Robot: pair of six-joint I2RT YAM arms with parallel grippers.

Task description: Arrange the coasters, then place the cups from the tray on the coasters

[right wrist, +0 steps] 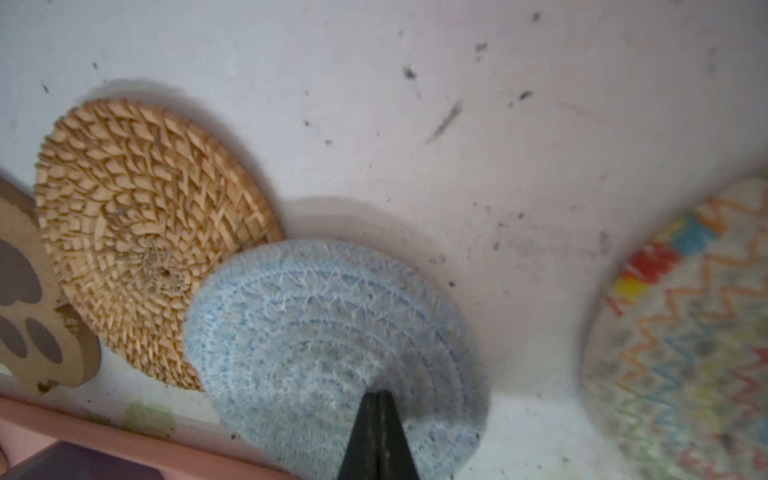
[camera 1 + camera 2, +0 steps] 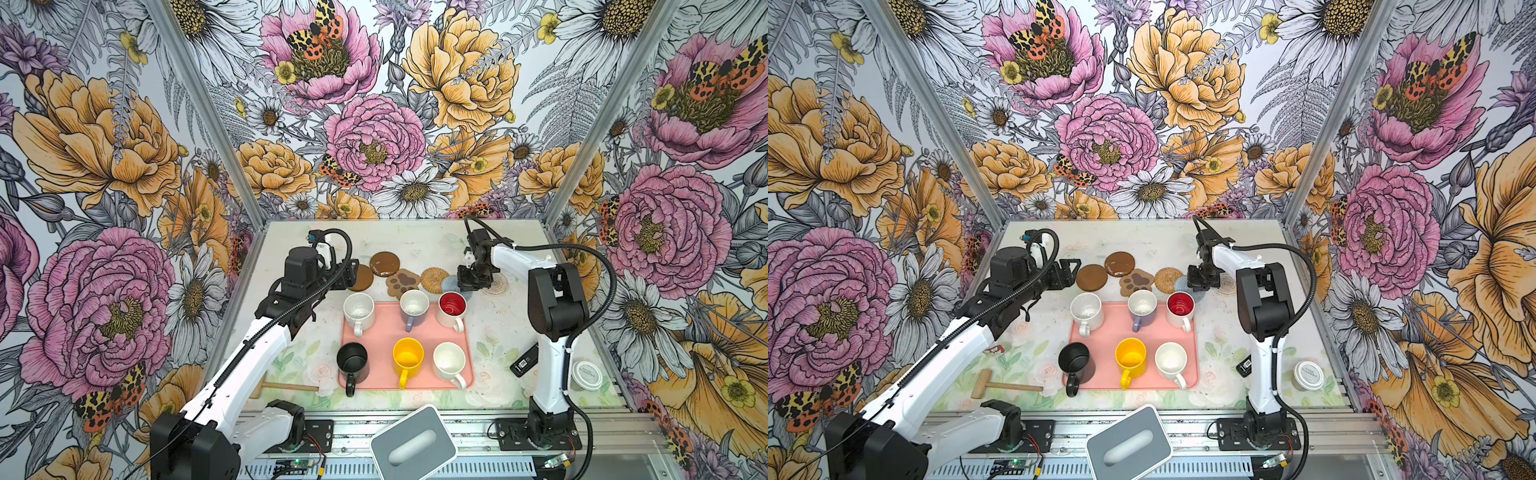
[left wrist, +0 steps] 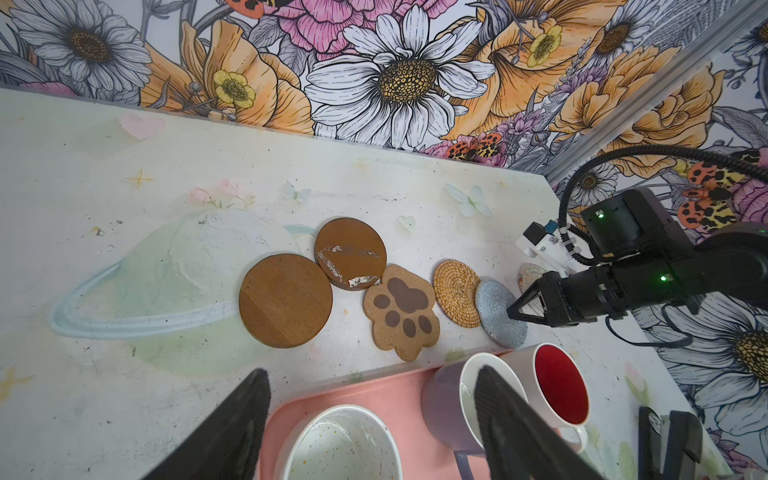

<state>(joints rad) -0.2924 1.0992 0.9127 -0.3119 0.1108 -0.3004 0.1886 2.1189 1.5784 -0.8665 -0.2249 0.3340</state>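
left gripper (image 3: 372, 374): fingers (image 3: 237, 424) spread wide above the pink tray (image 3: 365, 390) rim. on tray: speckled white mug (image 3: 338, 444), lavender mug (image 3: 444, 407), red-lined mug (image 3: 559, 386). coasters in a row on worktop (image 3: 124, 249): plain brown disc (image 3: 285, 300), scuffed brown disc (image 3: 350, 253) touching it, paw print (image 3: 401, 311), rattan round (image 3: 457, 293), grey-blue round (image 3: 500, 320) lapping the rattan. right gripper (image 3: 513, 311): fingers pressed together, tip over the grey-blue round's middle. cream round (image 3: 530, 274) partly hidden behind it.

Walls: floral wallpaper (image 2: 374, 137), big peonies, daisies, moths (on three sides).
Corners: aluminium posts (image 2: 202, 104).
Surface: pale tabletop (image 2: 415, 241), pastel prints, scuffed.
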